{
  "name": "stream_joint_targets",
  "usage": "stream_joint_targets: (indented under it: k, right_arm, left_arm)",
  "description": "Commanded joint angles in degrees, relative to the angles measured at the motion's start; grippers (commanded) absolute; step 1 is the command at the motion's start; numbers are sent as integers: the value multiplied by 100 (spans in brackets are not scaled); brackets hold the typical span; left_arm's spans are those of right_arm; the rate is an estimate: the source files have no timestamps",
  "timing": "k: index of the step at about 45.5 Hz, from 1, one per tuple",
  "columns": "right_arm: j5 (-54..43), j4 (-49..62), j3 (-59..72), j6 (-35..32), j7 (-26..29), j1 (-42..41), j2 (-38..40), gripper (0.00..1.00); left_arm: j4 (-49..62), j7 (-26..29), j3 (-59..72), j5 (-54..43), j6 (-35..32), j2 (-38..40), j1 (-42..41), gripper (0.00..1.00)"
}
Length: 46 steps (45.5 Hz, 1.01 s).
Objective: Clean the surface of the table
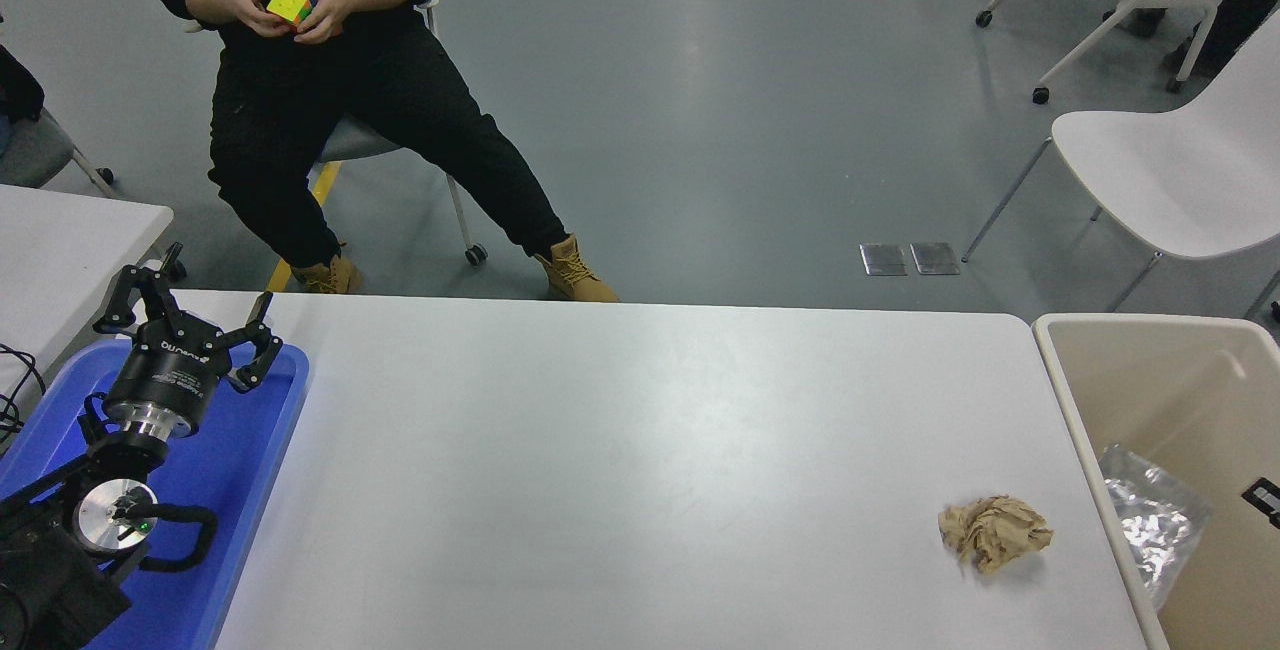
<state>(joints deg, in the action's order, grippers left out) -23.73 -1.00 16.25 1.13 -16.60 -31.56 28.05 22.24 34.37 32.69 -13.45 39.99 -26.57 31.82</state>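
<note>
Left side first: the left tool (190,315) sits parked over the blue tray (255,470) at the table's left end, fingers spread wide, holding nothing. Behind it, past the far edge, a person (320,80) sits on a chair fiddling with a colour cube (288,4), not involved in this.

The table surface (620,450) takes up the middle, long axis running left-right across the view, and it's bare apart from one crumpled brown paper ball (993,532) lying near its right end, close to the near edge. The ball is a lump with no real direction, maybe a touch wider than deep.

Just off the table's right end stands a beige bin (1085,410) with a silvery foil wrapper (1150,525) lying inside. Only a small black bit of the right tool (1265,502) shows at the edge over the bin, so I can't tell whether it's wide or narrow. That arm is clearly nearer: the paper lies to its left, just across the bin wall, so I'd guess it goes next.
</note>
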Motion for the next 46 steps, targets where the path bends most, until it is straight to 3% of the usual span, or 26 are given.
stream_joint_targets:
  k: [1, 15, 22, 35, 46]
  right_arm:
    - [0, -41, -472, 37, -1, -271, 68, 97]
    - [0, -313, -1870, -60, -1, -1782, 894, 98]
    - [113, -331, -1915, -60, -1, -2503, 1114, 98]
    - [1818, -744, -1906, -60, -1, -3409, 1272, 99]
    - [1995, -1244, -2660, -51, -1, -3796, 1545, 99]
  left_arm:
    - [0, 0, 0, 0, 0, 3, 0, 100]
    - [0, 0, 0, 0, 0, 3, 0, 100]
    - [0, 0, 0, 0, 0, 3, 0, 100]
    - [0, 0, 0, -9, 0, 3, 0, 100]
    - [0, 0, 0, 0, 0, -6, 0, 100]
